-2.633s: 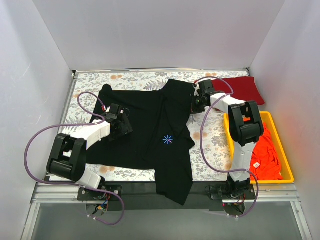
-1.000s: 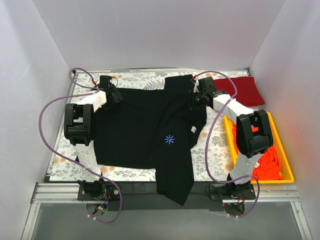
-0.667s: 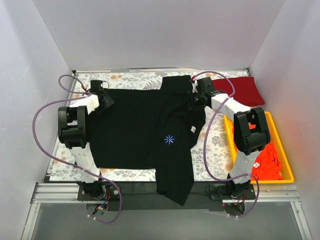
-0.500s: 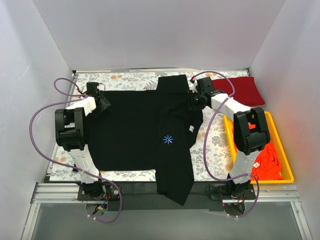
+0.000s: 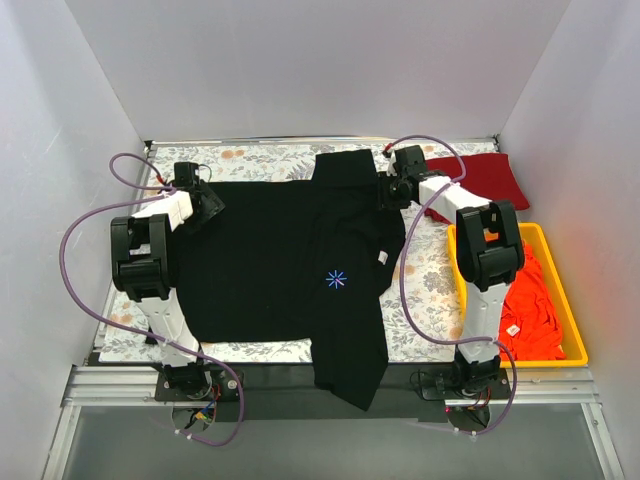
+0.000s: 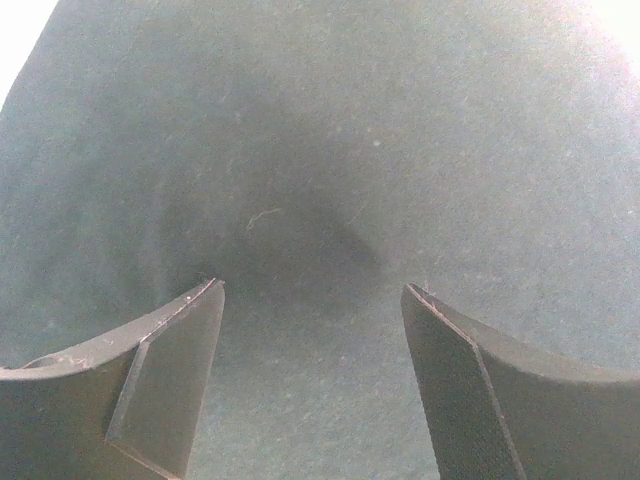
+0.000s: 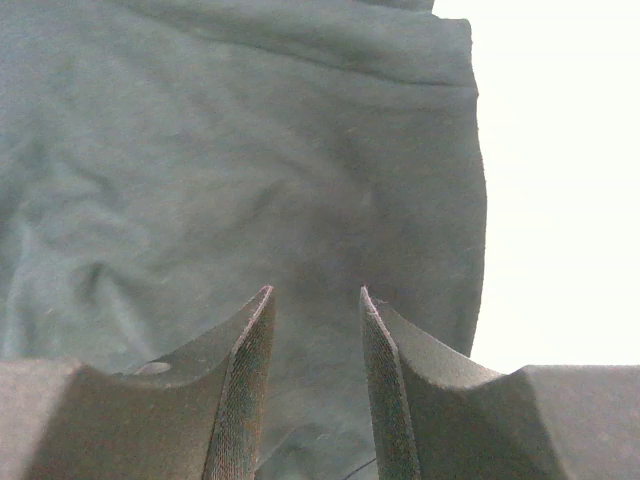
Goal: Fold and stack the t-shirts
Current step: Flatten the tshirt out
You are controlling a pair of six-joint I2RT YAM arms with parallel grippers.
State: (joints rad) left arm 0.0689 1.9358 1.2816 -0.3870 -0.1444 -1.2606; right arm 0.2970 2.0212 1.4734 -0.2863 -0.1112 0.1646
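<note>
Left claw (image 6: 312,288) is released, fingers wide, just above plain black cloth near the counter's (image 5: 430,280) far-left corner. Right claw (image 7: 315,290) is part-way parted with nothing visibly pinched, at the cloth's far-right edge. Both probably sit there to flatten the black t-shirt (image 5: 280,250), which lies spread mid-counter, a sleeve draped over the near edge. The dark red t-shirt (image 5: 480,178) lies folded at the far-right corner, likely the stack's base.

Only a blue asterisk logo (image 5: 336,279) shows, on the black t-shirt (image 5: 265,250).
</note>
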